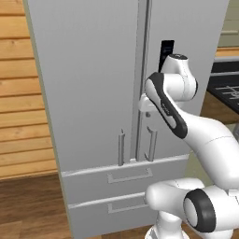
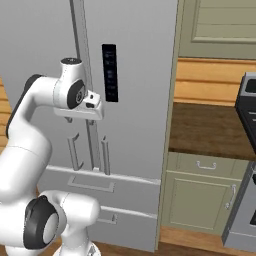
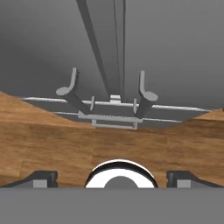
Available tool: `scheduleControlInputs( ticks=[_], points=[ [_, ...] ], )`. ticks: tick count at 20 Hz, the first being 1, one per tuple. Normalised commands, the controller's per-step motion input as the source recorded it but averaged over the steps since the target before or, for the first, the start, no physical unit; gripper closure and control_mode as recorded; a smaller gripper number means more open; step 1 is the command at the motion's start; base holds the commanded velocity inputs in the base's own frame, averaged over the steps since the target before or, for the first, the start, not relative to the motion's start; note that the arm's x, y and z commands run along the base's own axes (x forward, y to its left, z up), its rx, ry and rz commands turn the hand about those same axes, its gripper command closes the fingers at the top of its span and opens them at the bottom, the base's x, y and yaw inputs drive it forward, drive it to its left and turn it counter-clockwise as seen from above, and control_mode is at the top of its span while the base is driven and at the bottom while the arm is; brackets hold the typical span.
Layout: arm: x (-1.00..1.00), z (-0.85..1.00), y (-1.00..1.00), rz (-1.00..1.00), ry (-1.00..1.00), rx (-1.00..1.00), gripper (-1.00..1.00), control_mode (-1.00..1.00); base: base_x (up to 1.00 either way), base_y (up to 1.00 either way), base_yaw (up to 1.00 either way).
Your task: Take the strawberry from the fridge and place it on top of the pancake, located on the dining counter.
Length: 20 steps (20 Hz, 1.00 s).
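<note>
The light-grey fridge (image 1: 93,70) stands in front of me with both doors closed, so the strawberry is hidden. Its two vertical bar handles (image 1: 121,148) (image 1: 151,144) flank the centre seam, and a dark control panel (image 2: 109,72) sits on the right door. My gripper (image 3: 112,178) hangs close to the doors at mid height and points down along them. It is open, its fingertips (image 3: 43,177) are far apart and nothing lies between them. In the hand view the handles (image 3: 72,89) (image 3: 144,94) and the drawers (image 3: 113,120) lie below. The pancake and dining counter are out of view.
Two drawers (image 1: 130,177) run under the fridge doors. A wood-panelled wall (image 1: 18,93) is on the left. Right of the fridge stand a brown countertop (image 2: 210,130) on pale green cabinets (image 2: 200,200) and a dark stove (image 2: 247,100). The floor (image 3: 52,140) is wooden.
</note>
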Motion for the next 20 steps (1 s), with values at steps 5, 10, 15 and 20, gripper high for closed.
scheduleControlInputs(
  ticks=[5, 10, 15, 20],
  points=[
    [0.02, -0.45, -0.11, -0.05, 0.00, 0.00, -1.00, -1.00, 0.00, 0.00, 0.00],
    [0.31, -0.81, -0.05, 0.00, -0.06, 0.00, -1.00, -1.00, 0.00, 0.00, 0.00],
    [0.31, -0.35, -0.06, -0.01, -0.16, -0.02, -1.00, -1.00, 0.00, 0.00, 0.00],
    [0.62, -0.39, -0.17, 0.00, -0.02, -0.02, -1.00, -1.00, 0.00, 0.00, 0.00]
  ],
)
